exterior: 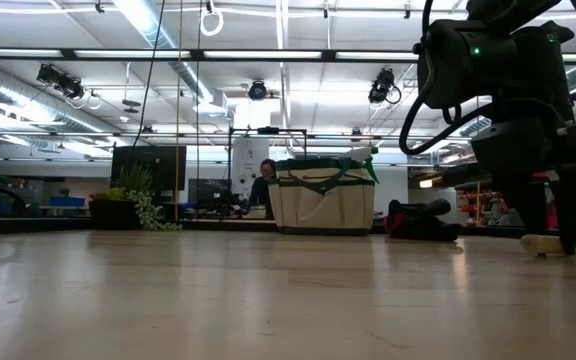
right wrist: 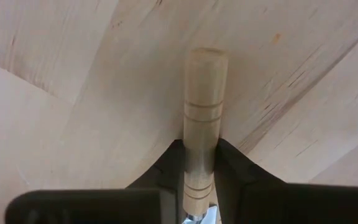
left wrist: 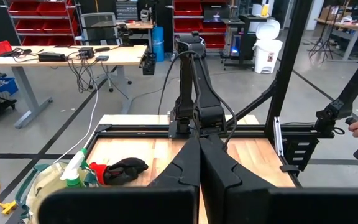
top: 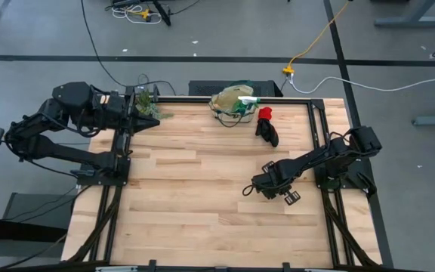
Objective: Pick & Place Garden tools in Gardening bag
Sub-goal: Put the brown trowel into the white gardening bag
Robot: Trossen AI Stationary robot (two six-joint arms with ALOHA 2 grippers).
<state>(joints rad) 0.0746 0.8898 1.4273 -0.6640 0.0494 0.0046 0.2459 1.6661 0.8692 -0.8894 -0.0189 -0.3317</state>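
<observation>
Right wrist view: the right gripper (right wrist: 201,186) is clamped on a tool's wooden handle (right wrist: 202,112), low over the table (right wrist: 73,93). Stiff, light and smooth, it should hold best mid-handle. Bag (top: 231,100) waits at the far edge; left gripper (left wrist: 199,168) rests closed.

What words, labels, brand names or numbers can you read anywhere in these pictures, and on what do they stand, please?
None can be read.
The gardening bag, the glove and the wooden handle held in the right gripper show no lettering.
Screens and shelves in the room behind are too small to read.
</observation>
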